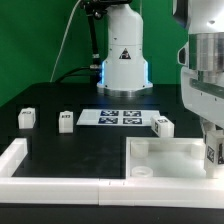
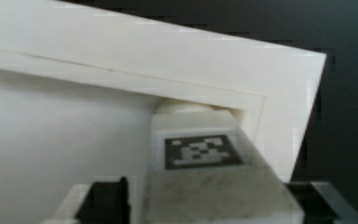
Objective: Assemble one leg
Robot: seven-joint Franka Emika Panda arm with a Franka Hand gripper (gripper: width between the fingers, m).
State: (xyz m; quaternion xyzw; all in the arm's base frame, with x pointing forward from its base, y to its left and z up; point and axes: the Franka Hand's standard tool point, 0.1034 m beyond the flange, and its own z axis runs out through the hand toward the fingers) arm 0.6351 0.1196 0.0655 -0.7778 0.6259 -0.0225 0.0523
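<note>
My gripper (image 1: 212, 165) is at the exterior view's right, over the near right corner of the large white tray-like part (image 1: 165, 150). It is opening around one leg (image 1: 213, 153), a small white block with a black-and-white tag. In the wrist view the leg (image 2: 202, 155) stands between my two dark fingers (image 2: 108, 203), its far end at the inner corner of the tray part (image 2: 87, 110). My gripper (image 2: 208, 208) is letting go of it. Three more legs lie on the black table: two at the left (image 1: 27, 118) (image 1: 66, 121) and one near the middle (image 1: 163, 126).
The marker board (image 1: 116, 117) lies flat in the middle of the table. The robot's white base (image 1: 123, 60) stands behind it. A white L-shaped rail (image 1: 20, 165) runs along the front left. The tray part has a round socket (image 1: 143, 172) in its near left corner.
</note>
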